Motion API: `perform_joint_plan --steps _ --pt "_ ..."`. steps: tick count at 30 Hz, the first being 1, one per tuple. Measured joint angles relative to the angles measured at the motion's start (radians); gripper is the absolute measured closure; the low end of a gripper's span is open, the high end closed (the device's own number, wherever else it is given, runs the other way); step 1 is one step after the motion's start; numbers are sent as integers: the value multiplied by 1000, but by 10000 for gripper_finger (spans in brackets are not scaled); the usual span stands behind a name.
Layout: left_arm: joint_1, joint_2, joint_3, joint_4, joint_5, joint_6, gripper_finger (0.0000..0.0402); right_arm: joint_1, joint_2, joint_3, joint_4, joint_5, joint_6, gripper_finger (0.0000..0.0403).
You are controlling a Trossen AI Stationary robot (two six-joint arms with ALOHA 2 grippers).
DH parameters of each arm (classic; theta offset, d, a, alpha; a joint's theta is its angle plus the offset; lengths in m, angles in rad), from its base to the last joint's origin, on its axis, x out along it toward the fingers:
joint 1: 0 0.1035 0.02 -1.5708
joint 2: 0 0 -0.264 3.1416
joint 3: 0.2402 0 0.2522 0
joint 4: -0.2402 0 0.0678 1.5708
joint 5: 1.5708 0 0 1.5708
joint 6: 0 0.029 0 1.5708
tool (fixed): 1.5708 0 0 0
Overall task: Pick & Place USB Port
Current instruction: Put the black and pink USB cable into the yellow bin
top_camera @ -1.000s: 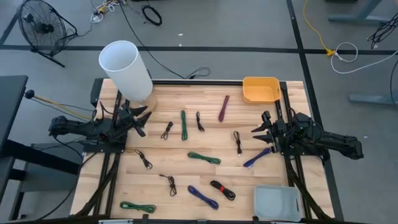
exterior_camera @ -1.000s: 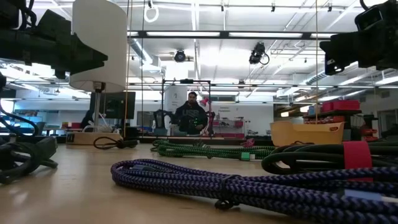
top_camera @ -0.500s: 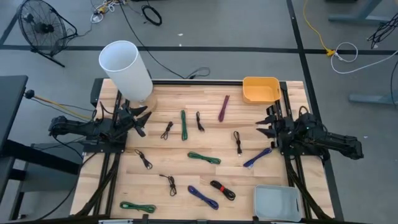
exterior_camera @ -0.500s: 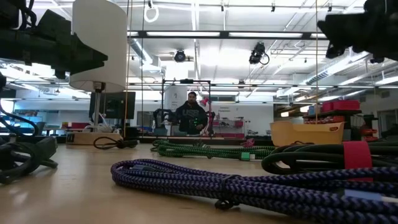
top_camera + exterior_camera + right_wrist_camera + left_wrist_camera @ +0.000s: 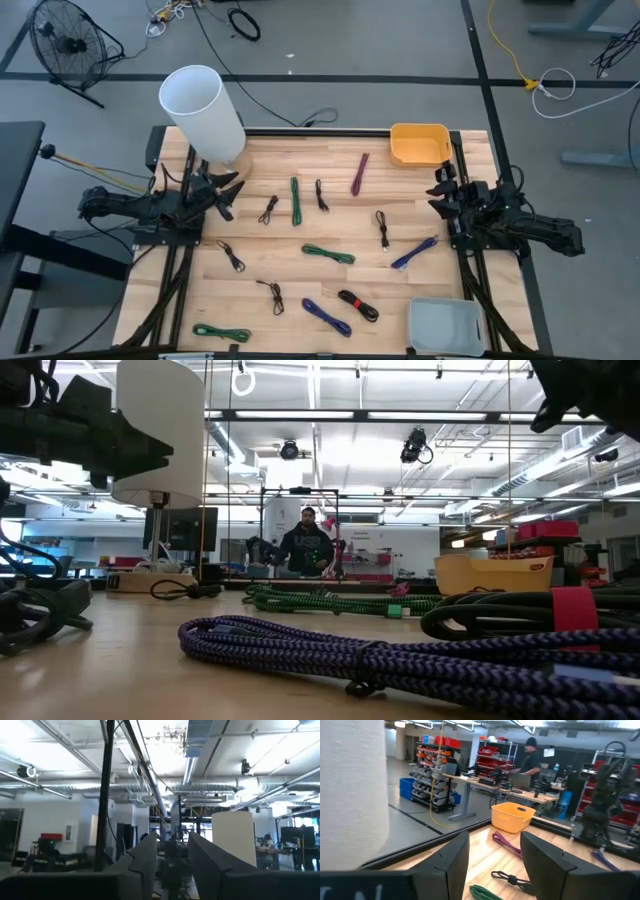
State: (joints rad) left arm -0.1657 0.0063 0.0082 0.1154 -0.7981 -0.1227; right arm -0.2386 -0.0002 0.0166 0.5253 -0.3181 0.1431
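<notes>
The right pincer, fingers apart and empty, has drawn back toward the orange bin, away from the blue cable, so no pick has begun.

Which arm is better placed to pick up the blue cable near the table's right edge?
Probably the right: its gripper is open, just beyond the blue cable. The left gripper waits across the table.
</notes>
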Motion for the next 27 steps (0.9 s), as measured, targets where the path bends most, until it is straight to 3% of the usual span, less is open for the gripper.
perform_joint_plan --steps 7,9,13,17,21,27 --pt "0 0 0 43 13 4 220 0 4 0 -40 199 -21 289" --pt "0 0 0 50 13 4 220 -4 14 4 -101 300 -29 289" --pt "0 0 0 49 14 3 220 -26 96 99 -297 397 -20 289" --pt "0 0 0 52 14 3 220 -57 275 260 -471 431 -24 289" --pt "0 0 0 59 14 -2 220 -103 531 393 -651 598 -13 289" --pt "0 0 0 88 15 -30 220 -177 903 501 -559 533 -20 288"
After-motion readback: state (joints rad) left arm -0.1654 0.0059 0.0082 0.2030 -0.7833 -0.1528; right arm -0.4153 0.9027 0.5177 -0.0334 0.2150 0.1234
